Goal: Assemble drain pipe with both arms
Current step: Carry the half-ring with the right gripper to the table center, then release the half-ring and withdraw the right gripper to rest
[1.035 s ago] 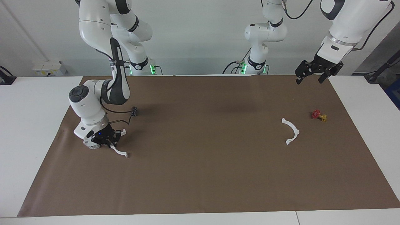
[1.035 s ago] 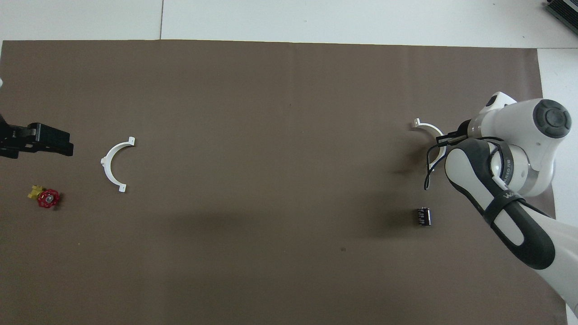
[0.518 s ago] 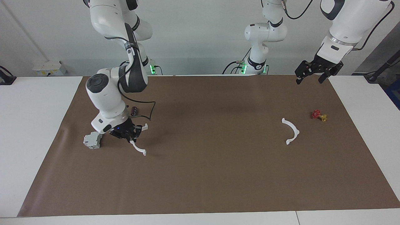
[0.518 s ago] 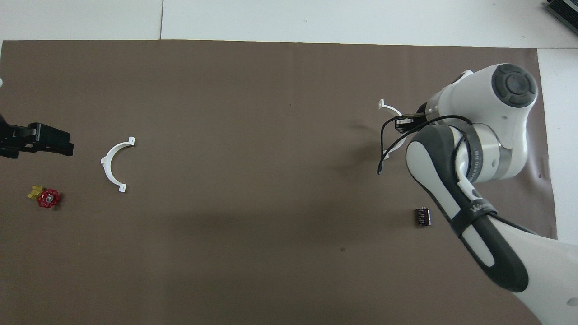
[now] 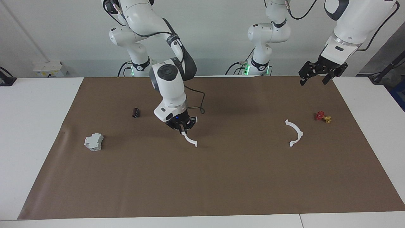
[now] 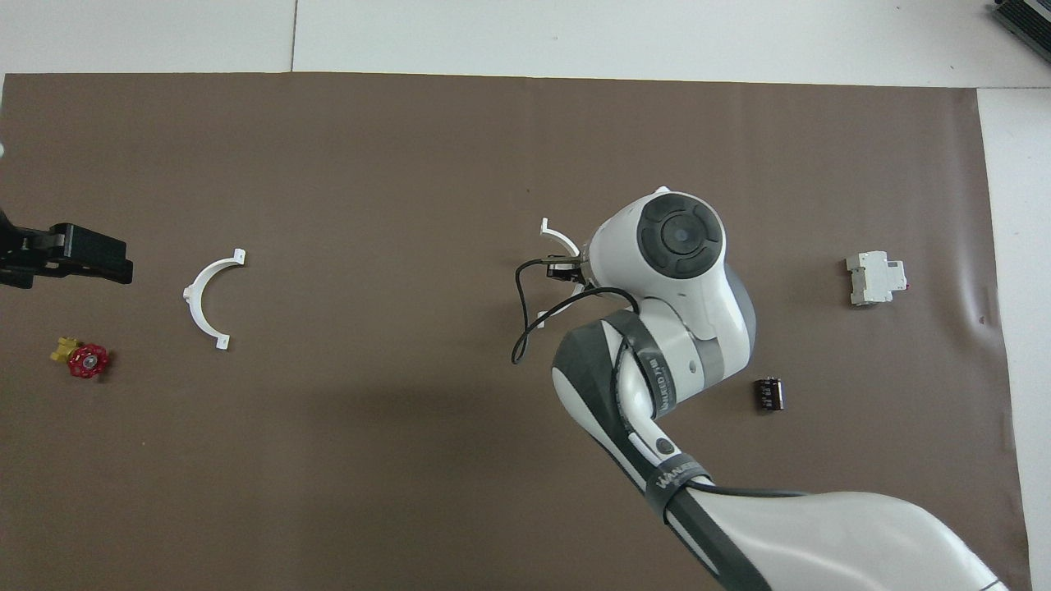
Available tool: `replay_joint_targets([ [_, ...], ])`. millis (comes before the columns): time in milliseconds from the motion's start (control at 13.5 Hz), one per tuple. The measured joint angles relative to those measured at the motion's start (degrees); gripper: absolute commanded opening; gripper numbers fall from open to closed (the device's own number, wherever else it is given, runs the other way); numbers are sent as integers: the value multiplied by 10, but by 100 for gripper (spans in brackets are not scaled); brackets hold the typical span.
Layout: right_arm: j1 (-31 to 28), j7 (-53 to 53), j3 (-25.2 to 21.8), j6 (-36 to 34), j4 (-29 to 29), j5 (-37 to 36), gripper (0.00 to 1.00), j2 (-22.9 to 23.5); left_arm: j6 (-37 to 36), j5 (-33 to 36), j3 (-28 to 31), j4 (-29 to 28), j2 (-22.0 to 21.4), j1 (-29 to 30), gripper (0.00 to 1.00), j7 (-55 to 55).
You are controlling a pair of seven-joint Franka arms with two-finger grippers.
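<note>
One white half-ring of the drain pipe (image 5: 190,140) hangs from my right gripper (image 5: 182,126), which is shut on its middle. It is over the middle of the brown mat, held clear of the surface. From overhead both ends of this half-ring (image 6: 558,237) show past the right arm's wrist. The other half-ring (image 5: 295,133) (image 6: 204,299) lies flat on the mat toward the left arm's end. My left gripper (image 5: 313,81) hangs open in the air over the mat's edge at that end, holding nothing, and waits.
A small red-and-yellow valve piece (image 5: 323,117) (image 6: 82,359) lies beside the loose half-ring, toward the left arm's end. A grey-white boxy block (image 5: 94,142) (image 6: 875,277) and a small black cylinder (image 5: 135,112) (image 6: 769,393) sit toward the right arm's end.
The right arm has lifted its half-ring from beside the grey-white block and carried it toward the mat's middle, uncovering the block. The left arm has not moved.
</note>
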Motion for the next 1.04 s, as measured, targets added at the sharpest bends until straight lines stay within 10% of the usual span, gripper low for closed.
replay_joint_targets([
  [887, 77, 42, -1, 62, -8, -9, 0, 59, 0, 0, 0, 0, 0, 0, 100, 0],
  [961, 80, 42, -1, 62, -9, -10, 64, 59, 0, 0, 0, 0, 0, 0, 100, 0],
  [1035, 81, 42, -1, 62, -10, -10, 100, 59, 0, 0, 0, 0, 0, 0, 100, 0],
])
